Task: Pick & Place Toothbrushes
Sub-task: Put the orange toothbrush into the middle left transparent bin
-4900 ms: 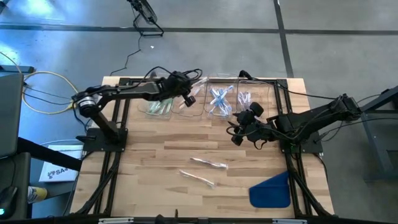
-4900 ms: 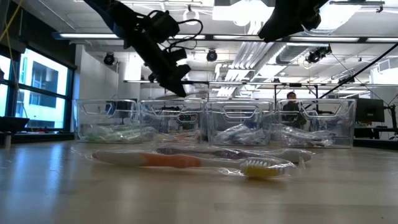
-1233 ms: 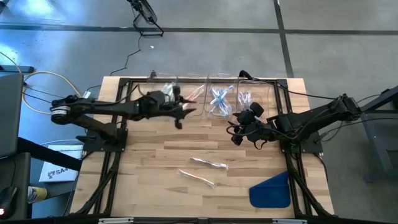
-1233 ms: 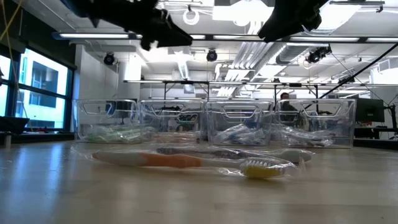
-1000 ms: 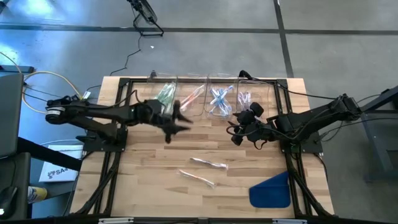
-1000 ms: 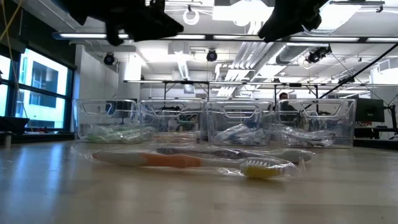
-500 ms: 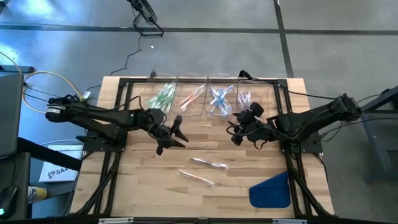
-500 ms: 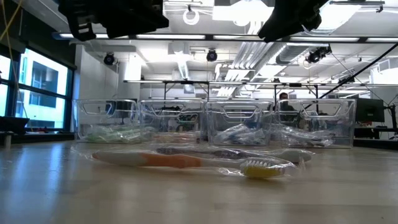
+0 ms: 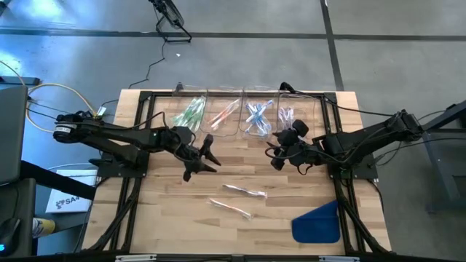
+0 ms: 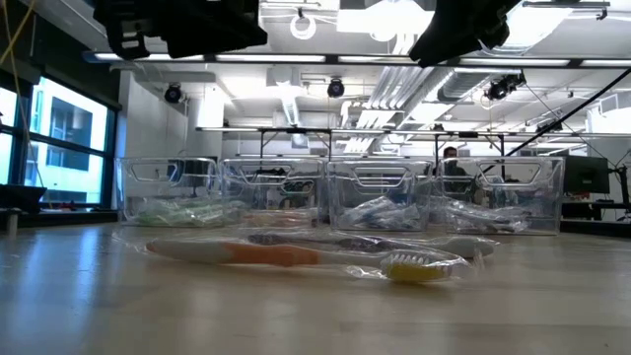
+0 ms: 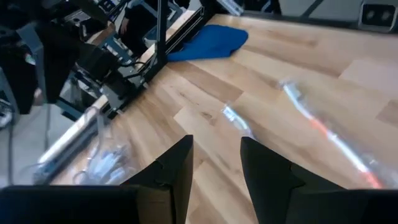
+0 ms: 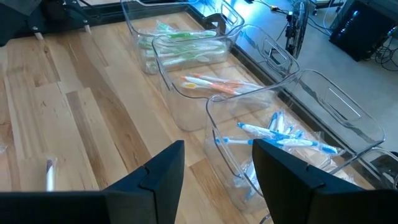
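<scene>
Two wrapped toothbrushes lie flat on the bare wood in the middle of the table: one (image 9: 245,191) with an orange handle (image 10: 286,255), the other (image 9: 231,209) a little farther from the front edge. My left gripper (image 9: 207,159) hangs open above the table, left of and farther back than them, its fingers (image 11: 214,165) pointing toward them with nothing between. My right gripper (image 9: 275,156) waits open (image 12: 214,168) in the air, just in front of the bins. More toothbrushes lie in four clear bins at the far edge: green (image 9: 189,114), orange (image 9: 224,114), blue (image 9: 256,118) and purple (image 9: 286,116).
A blue cloth piece (image 9: 317,222) lies at the near right corner, also seen past the left fingers (image 11: 210,42). The clear bins (image 10: 340,194) stand in a row along the far edge. Black frame rails (image 9: 135,182) run down both sides of the table.
My left gripper has drawn back from the bins toward the table's near edge and a little left, turning as it went, then has stopped over the bare wood. Its fingers are empty. The right arm and the toothbrushes have kept still.
</scene>
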Tool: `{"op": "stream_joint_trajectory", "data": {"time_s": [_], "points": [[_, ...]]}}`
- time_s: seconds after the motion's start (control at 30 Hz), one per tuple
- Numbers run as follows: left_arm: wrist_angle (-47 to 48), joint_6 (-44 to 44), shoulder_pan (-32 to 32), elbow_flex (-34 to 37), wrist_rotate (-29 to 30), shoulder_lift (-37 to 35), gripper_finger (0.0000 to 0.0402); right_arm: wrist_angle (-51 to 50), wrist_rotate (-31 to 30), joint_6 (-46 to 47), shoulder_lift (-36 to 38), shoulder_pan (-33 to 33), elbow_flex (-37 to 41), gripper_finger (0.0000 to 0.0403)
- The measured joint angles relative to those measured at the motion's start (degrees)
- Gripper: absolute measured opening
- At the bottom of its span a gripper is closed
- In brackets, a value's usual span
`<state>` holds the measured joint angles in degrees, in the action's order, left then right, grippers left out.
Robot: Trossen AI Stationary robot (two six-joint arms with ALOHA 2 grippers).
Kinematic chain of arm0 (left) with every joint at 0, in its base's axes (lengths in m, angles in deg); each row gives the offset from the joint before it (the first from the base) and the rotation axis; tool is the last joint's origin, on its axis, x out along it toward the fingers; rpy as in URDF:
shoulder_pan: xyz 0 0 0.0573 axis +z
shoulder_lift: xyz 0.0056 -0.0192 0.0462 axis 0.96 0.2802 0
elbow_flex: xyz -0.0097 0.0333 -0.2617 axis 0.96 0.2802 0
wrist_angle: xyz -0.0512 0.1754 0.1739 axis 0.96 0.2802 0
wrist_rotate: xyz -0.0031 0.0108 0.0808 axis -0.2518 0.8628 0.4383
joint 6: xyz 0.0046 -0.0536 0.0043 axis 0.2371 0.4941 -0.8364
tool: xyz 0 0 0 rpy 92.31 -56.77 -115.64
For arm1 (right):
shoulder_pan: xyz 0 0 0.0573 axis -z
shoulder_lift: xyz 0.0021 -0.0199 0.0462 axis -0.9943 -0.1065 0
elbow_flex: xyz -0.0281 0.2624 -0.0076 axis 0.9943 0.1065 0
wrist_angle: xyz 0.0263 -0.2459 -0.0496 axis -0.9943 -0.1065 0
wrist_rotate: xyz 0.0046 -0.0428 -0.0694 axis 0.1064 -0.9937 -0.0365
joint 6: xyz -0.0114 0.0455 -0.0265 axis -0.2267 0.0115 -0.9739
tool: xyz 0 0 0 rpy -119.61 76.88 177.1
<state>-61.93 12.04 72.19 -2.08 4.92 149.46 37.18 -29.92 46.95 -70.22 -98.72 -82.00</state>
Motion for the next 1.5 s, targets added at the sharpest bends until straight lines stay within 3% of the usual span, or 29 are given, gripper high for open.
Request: {"op": "stream_joint_trajectory", "data": {"time_s": [0.3, 0.67, 0.9, 1.3, 1.5], "points": [[1.8, 3.4, -1.0, 0.0, 1.2, 0.9, 0.0129, 0.0, 0.0, 0.0, 0.0, 0.0, 0.0, 0.0183], [4.2, 0.3, -8.8, 0.0, 4.3, 4.8, 0.0129, 0.3, -0.6, 0.0, 0.0, 0.3, 0.0, 0.0183], [4.2, 6.4, -10.7, -0.1, 2.7, 7.9, 0.0129, 0.5, -0.4, -0.2, 0.0, 2.2, 0.0, 0.0183], [-0.9, 16.1, -13.1, -0.1, 4.4, 18.0, 0.0129, 0.1, 4.5, 0.6, 0.0, 3.0, 0.0, 0.0183], [-1.3, 13.9, -14.9, -3.8, 3.9, 23.9, 0.0129, 0.0, 4.5, 0.6, 0.0, 3.0, 0.0, 0.0183]]}}
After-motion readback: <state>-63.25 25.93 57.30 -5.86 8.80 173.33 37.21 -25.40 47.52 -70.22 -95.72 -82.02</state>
